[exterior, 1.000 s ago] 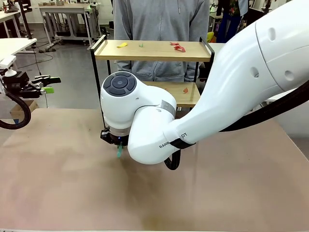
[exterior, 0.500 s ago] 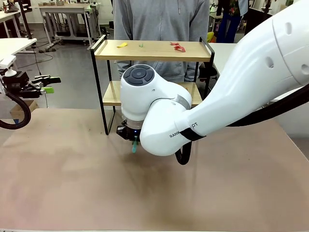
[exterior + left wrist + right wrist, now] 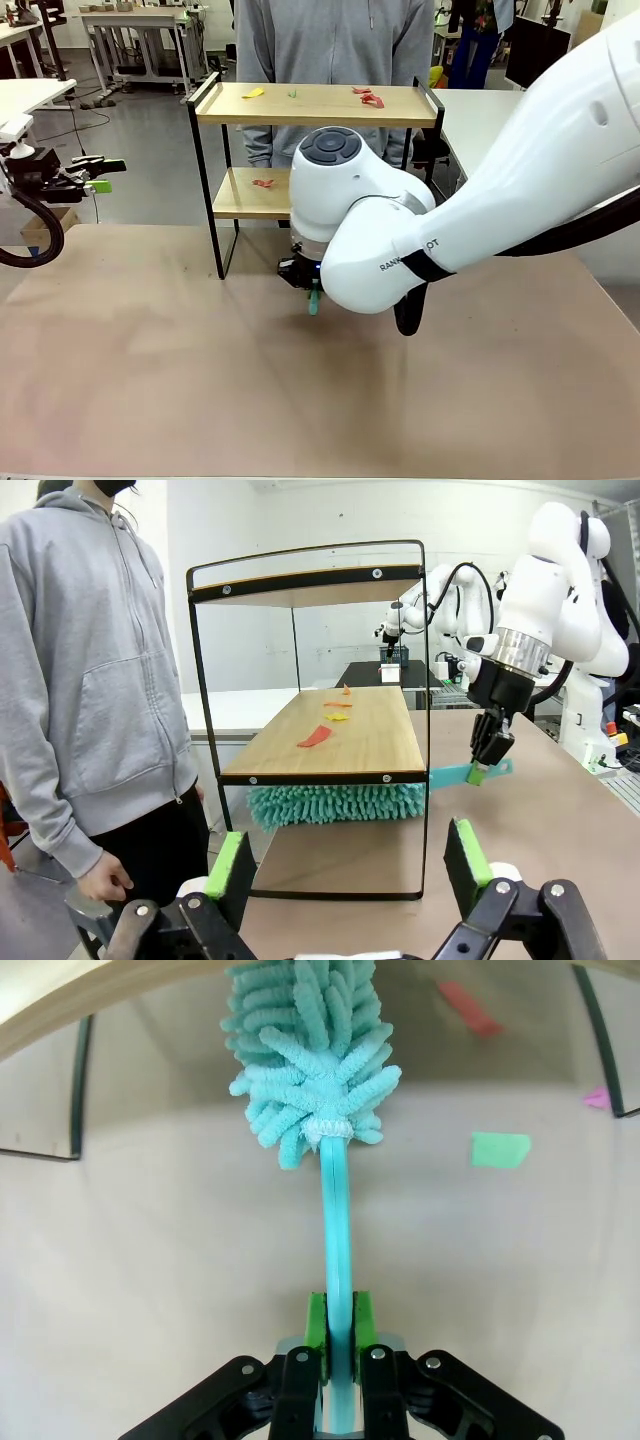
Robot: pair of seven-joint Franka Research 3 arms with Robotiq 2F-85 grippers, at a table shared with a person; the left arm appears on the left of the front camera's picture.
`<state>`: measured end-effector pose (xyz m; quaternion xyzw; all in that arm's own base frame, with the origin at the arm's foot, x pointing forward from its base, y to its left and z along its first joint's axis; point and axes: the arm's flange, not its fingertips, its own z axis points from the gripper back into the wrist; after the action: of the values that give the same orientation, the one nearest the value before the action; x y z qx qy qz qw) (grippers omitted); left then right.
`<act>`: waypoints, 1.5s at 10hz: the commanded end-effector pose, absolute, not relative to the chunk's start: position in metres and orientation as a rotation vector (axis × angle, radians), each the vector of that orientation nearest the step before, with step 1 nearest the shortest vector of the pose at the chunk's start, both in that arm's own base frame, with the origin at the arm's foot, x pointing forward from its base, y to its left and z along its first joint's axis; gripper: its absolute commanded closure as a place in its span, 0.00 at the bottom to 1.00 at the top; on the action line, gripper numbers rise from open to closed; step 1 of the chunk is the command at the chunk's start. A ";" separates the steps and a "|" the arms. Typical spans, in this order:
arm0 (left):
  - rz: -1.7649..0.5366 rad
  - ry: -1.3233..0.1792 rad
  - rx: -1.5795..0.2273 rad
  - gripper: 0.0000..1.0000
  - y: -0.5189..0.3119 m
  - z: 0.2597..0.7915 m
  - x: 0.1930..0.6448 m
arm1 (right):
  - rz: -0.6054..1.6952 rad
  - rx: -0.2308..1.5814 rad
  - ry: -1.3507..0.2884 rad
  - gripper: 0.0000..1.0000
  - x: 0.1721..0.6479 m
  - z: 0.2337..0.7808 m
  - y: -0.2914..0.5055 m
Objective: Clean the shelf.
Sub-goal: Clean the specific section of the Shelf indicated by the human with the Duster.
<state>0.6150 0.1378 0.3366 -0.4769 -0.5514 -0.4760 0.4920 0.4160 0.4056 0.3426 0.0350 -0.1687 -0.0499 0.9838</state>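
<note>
My right gripper point(image 3: 338, 1320), pinched on the duster point(image 3: 315, 1070) handle, has slid toward three o'clock. The head is under the shelf point(image 3: 320, 103) at twelve, apparently brushing the table point(image 3: 150, 380). Scraps point(image 3: 368, 97) still on top. Left gripper point(image 3: 347, 860) spread, idle.

Front camera faces shelf point(image 3: 315, 103) across table point(image 3: 150, 400); left wrist sees shelf side-on.

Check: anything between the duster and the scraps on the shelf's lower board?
Yes, the lower board itself: the duster in the right gripper has its head beneath that board, while the red scrap lies on top.
</note>
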 end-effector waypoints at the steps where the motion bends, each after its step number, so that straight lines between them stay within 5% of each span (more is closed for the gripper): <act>1: -1.161 -1.352 -1.151 0.00 0.138 0.340 0.613 | -0.106 0.064 -0.300 0.87 0.416 0.348 0.375; 15: -1.161 -1.352 -1.151 0.00 0.138 0.340 0.613 | -0.223 -0.086 -0.288 0.87 0.435 0.352 0.271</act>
<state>0.6150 0.1378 0.3367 -0.4768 -0.5514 -0.4760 0.4920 0.4291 0.2741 0.3562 -0.0375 -0.1497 -0.1032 0.9826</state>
